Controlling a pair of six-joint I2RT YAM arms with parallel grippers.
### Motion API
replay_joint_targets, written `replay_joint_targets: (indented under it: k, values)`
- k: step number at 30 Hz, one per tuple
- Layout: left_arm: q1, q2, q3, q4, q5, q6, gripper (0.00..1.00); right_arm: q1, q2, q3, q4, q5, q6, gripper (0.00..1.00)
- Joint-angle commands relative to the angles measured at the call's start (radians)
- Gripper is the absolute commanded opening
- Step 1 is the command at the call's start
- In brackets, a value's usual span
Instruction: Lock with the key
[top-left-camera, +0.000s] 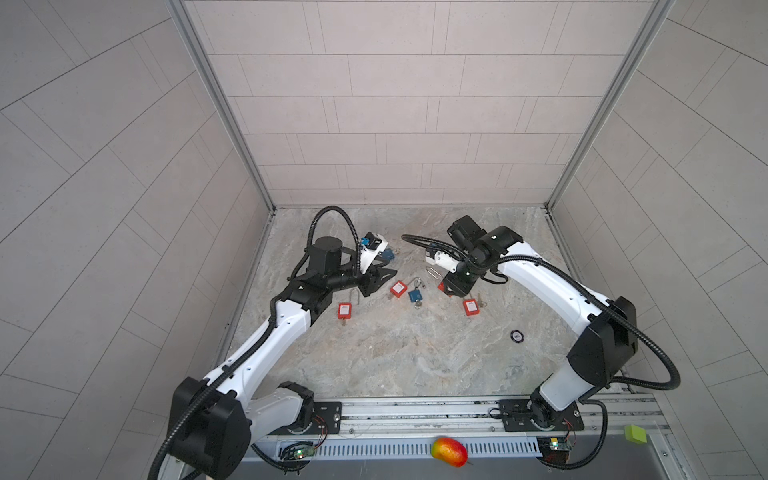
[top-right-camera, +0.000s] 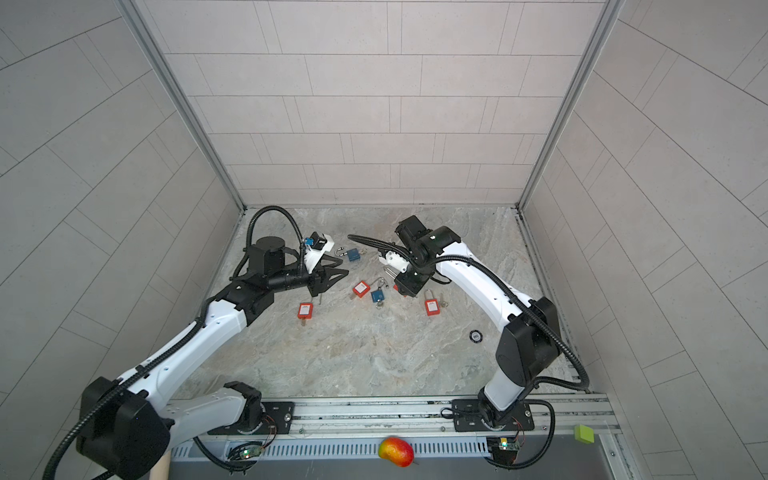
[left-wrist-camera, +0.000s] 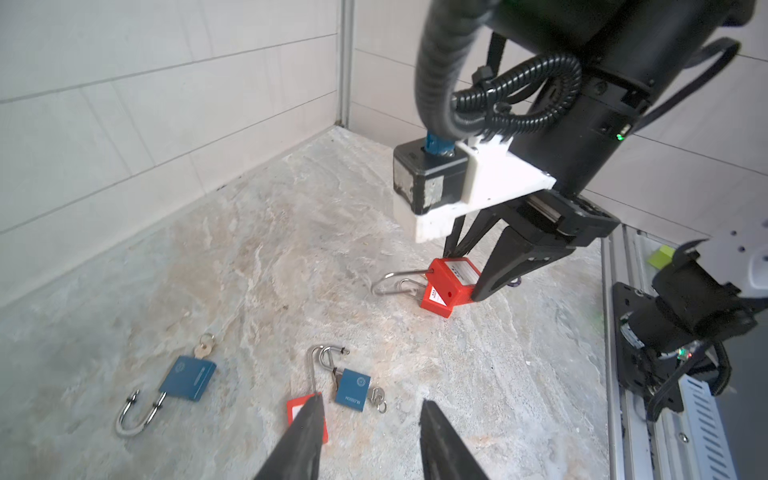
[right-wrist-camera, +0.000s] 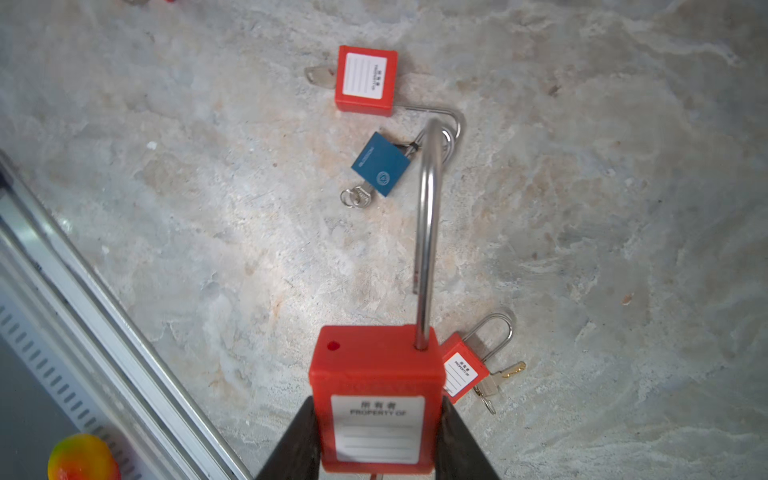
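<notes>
We see the right tool (right-wrist-camera: 376, 440) clamped on the flat sides of a boxy red plastic padlock (right-wrist-camera: 376, 370), low over the veined, stone-look counter (right-wrist-camera: 602, 208). Its long polished steel shackle (right-wrist-camera: 428, 228) rises from one hole, and the other hole is bare. The left tool (left-wrist-camera: 370, 402), its tapered black fingers (left-wrist-camera: 303, 436) half-spread, holds nothing near a square blue padlock (left-wrist-camera: 352, 386) with a ringed key (left-wrist-camera: 377, 397).

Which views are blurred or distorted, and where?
Both top views: seams on the walls run straight; light even, shadows faint. Left wrist view: left gripper soft at close range. Right wrist view: held padlock slightly soft, mango blurred.
</notes>
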Motion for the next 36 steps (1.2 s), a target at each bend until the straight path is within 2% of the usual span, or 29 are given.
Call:
replay_joint_targets:
  k: [1,5,10,16,28,32,36]
  values:
    - [-0.02,0.027,-0.016,0.105,0.122,0.137,0.43,0.003,-0.09,-0.022,-0.029,-0.078,-0.165,0.27]
    - [-0.072,0.052,-0.061,0.252,0.159,0.127,0.43,0.002,-0.167,-0.074,-0.01,-0.124,-0.263,0.27]
    - [-0.136,0.086,-0.057,0.265,0.138,0.155,0.43,0.002,-0.255,-0.145,0.039,-0.174,-0.352,0.27]
    - [-0.186,0.125,-0.038,0.278,0.136,0.156,0.41,0.002,-0.287,-0.151,0.046,-0.171,-0.371,0.26]
    - [-0.225,0.16,-0.031,0.323,0.133,0.131,0.25,0.004,-0.254,-0.118,0.01,-0.186,-0.39,0.26]
    - [-0.234,0.171,-0.032,0.346,0.127,0.108,0.23,0.006,-0.244,-0.113,-0.004,-0.188,-0.399,0.26]
    - [-0.239,0.185,-0.042,0.383,0.133,0.085,0.11,0.006,-0.247,-0.12,-0.002,-0.185,-0.411,0.26]
